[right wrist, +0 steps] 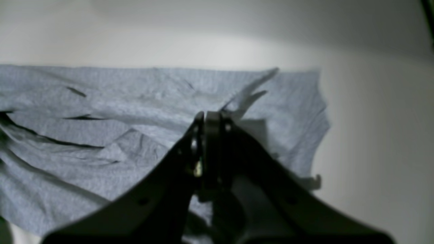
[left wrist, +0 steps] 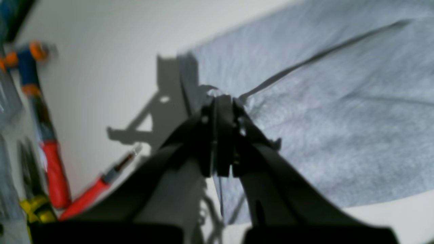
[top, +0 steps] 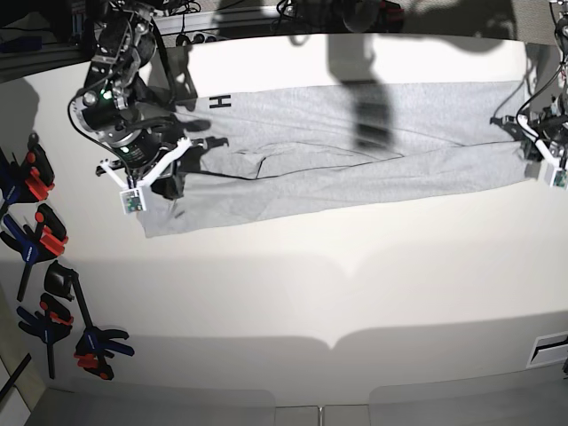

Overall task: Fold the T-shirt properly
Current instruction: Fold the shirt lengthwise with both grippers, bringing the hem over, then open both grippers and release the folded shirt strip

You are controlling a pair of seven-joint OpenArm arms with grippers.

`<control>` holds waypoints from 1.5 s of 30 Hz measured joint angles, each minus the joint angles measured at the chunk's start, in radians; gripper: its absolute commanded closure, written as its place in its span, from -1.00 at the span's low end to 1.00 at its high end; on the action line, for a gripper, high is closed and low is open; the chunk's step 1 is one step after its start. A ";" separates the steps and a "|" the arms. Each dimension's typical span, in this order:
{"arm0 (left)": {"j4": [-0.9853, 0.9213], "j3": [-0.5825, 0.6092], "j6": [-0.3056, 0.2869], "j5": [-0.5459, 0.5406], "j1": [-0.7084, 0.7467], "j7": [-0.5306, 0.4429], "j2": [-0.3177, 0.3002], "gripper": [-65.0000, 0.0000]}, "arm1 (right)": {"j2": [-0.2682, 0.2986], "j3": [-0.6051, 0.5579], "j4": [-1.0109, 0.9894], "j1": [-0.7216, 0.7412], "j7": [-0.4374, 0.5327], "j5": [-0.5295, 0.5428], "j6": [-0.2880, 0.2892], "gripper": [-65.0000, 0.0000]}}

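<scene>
Large light heather-grey cotton T-shirt stretched out as a long folded band across the far half of the white counter, running almost the full width in the base view. Black lettering visible near the band's left end, only an "H" readable. One long crease running lengthwise through the middle of the cloth, upper layer overlapping lower.

Left end effector, black, clenched on the T-shirt, tips pinching a small pucker of fabric at the cloth's edge; sharp shadow cast on the bare counter just beside it. Seen at the right edge of the base view, at the band's end.

Right end effector, black, likewise clenched on the T-shirt, gripping a raised fold near the cloth's other end, wrinkles fanning out from the pinch. Seen at the left of the base view, on the band's left portion.

Orange-and-blue clamps lying in a group along the counter's left edge, well apart from the cloth; red-handled hand tools blurred in the left wrist view.
</scene>
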 measured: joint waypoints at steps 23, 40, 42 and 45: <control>0.108 -0.001 0.134 0.175 0.001 0.050 0.011 1.00 | 0.000 0.134 0.046 -0.078 -0.014 -0.002 0.000 1.00; 0.109 -0.001 0.134 0.179 0.114 0.031 0.014 1.00 | -0.003 0.154 0.046 -0.076 -0.055 0.074 0.030 1.00; 0.109 -0.001 0.134 0.179 0.114 0.031 0.014 1.00 | -0.003 0.155 0.046 -0.076 -0.055 0.074 0.030 1.00; 0.109 -0.001 0.134 0.180 0.117 0.031 0.014 1.00 | -0.003 0.154 0.046 -0.076 -0.055 0.074 0.030 1.00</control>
